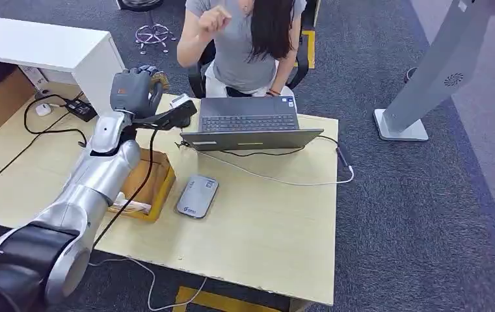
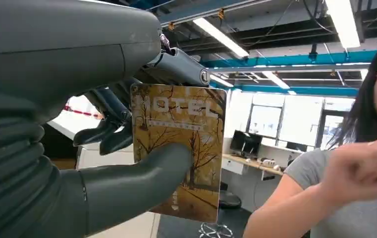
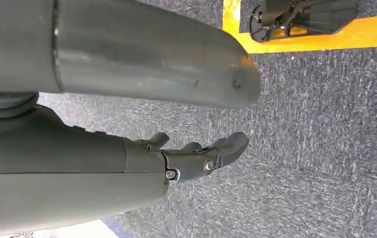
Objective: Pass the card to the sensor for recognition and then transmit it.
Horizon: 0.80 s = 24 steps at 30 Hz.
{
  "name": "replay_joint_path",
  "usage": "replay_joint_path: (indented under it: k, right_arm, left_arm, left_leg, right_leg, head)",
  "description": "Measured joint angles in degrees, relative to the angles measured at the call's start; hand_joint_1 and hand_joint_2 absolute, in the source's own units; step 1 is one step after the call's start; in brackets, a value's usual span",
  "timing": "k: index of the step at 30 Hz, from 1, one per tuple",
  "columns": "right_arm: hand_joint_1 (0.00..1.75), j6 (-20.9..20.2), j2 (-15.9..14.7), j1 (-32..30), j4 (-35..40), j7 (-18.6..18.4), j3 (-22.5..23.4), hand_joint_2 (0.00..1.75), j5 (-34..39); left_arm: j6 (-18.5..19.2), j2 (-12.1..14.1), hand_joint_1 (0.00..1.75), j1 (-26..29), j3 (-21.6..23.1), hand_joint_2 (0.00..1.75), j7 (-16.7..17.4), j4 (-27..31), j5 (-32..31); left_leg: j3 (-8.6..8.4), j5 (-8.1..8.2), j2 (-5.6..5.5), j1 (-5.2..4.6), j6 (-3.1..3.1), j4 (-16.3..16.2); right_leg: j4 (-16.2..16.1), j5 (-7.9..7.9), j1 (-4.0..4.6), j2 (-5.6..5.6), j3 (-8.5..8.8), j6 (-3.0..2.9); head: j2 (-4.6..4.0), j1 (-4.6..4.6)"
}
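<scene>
- Reaching in from the near left of the head view, the one silver left arm (image 1: 95, 175) rose over the pale wooden table (image 1: 257, 240) with its left hand (image 1: 137, 88) lifted above the far left part of the tabletop.
- In the left wrist view that left hand (image 2: 77, 148) clamped one hotel key card (image 2: 179, 153): the thick grey thumb (image 2: 141, 173) pressed across the card's printed face and the darker fingers (image 2: 109, 131) lay behind it.
- The card stood clear of the hand beyond the thumb, its long axis running up and down that picture and the word HOTEL at its upper end; its printed face was turned toward the wrist camera, its back toward the seated person.
- One grey card reader (image 1: 197, 195) lay flat on the table, just beside one shallow wooden box (image 1: 157, 185) that the arm partly covered, and well below the raised hand.
- One open laptop (image 1: 251, 123) stood farther back, with one white cable (image 1: 283, 179) trailing across the table.
- One person (image 1: 244, 39) sat beyond the laptop with a hand (image 1: 213, 18) raised.
- The right hand (image 3: 196, 156) hung over grey carpet (image 3: 320, 148), its fingers loosely apart and holding nothing.
</scene>
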State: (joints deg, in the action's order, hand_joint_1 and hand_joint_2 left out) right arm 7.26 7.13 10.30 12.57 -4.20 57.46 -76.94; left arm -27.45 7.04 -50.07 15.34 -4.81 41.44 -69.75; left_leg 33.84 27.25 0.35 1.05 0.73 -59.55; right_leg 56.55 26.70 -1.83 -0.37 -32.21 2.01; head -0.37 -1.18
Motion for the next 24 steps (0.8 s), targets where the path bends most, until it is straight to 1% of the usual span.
replay_joint_path:
  k: [2,5,7,10,13,14,17,20,24]
  right_arm:
    - [0.00,0.0,0.0,0.0,0.0,0.0,0.0,0.00,0.1]
    - [0.00,0.0,0.0,0.0,0.0,0.6,-0.3,0.00,0.7]
    - [0.00,0.2,0.0,-0.2,0.0,1.2,-0.3,0.00,1.6]
    - [0.00,0.6,-0.1,-0.9,0.0,2.1,-0.3,0.00,2.9]
    - [0.00,0.9,-0.2,-1.8,0.0,3.2,-0.3,0.00,4.3]
    - [0.00,1.0,-0.3,-2.1,0.0,3.6,-0.3,0.00,4.7]
    - [0.00,1.3,-0.6,-2.9,0.0,4.3,-0.3,0.00,5.4]
    - [0.00,1.4,-0.9,-3.4,0.0,4.8,-0.2,0.00,5.7]
    - [0.00,1.4,-1.2,-3.7,0.0,5.2,-0.2,0.00,6.1]
  left_arm:
    - [-0.2,0.0,1.75,0.1,0.0,1.75,-0.2,0.0,0.4]
    - [-0.5,0.0,1.75,0.8,0.0,1.75,-1.5,0.2,2.1]
    - [-0.4,0.0,1.75,3.1,0.0,1.75,-2.1,2.7,3.1]
    - [-0.3,0.2,1.75,9.6,0.0,1.75,-2.0,11.4,4.2]
    - [-0.8,1.1,1.75,17.8,0.3,1.75,-1.9,22.7,3.6]
    - [-1.5,1.6,1.75,20.5,0.5,1.75,-1.9,26.8,3.0]
    - [-3.9,3.3,1.75,28.1,1.0,1.75,-2.0,36.5,1.6]
    - [-5.3,4.4,1.75,33.9,1.3,1.75,-2.3,43.8,0.7]
    - [-5.8,5.1,1.75,38.2,2.0,1.75,-2.6,49.8,-0.2]
  left_leg:
    - [0.00,0.00,0.00,0.00,0.00,0.0]
    - [0.00,0.00,0.00,-0.01,0.00,0.0]
    - [0.00,0.00,0.01,-0.02,0.00,0.0]
    - [0.02,0.02,0.00,-0.03,-0.02,0.0]
    - [0.03,0.11,0.04,-0.06,-0.04,0.0]
    - [0.04,0.12,0.05,-0.08,-0.03,0.0]
    - [0.04,0.17,0.05,-0.09,-0.07,0.1]
    - [0.05,0.18,0.01,-0.09,-0.06,0.1]
    - [0.04,0.18,0.02,-0.09,-0.06,0.1]
  right_leg:
    - [0.0,0.00,0.00,0.00,0.00,0.00]
    - [0.0,0.00,0.00,0.00,0.00,0.00]
    - [0.0,0.00,-0.01,0.01,0.00,0.00]
    - [0.0,0.06,-0.01,0.01,0.00,0.01]
    - [0.0,0.10,-0.01,0.04,-0.04,0.00]
    - [0.0,0.13,-0.01,0.04,-0.05,-0.02]
    - [0.0,0.22,-0.01,0.03,-0.07,-0.05]
    - [0.0,0.29,0.00,-0.01,-0.07,0.04]
    - [0.0,0.29,0.00,-0.01,-0.07,0.04]
  head:
    - [0.00,0.00]
    - [0.00,0.00]
    - [0.00,0.00]
    - [0.00,0.00]
    - [0.00,0.02]
    - [0.00,-0.02]
    - [0.00,0.00]
    - [0.00,0.00]
    - [0.00,0.00]
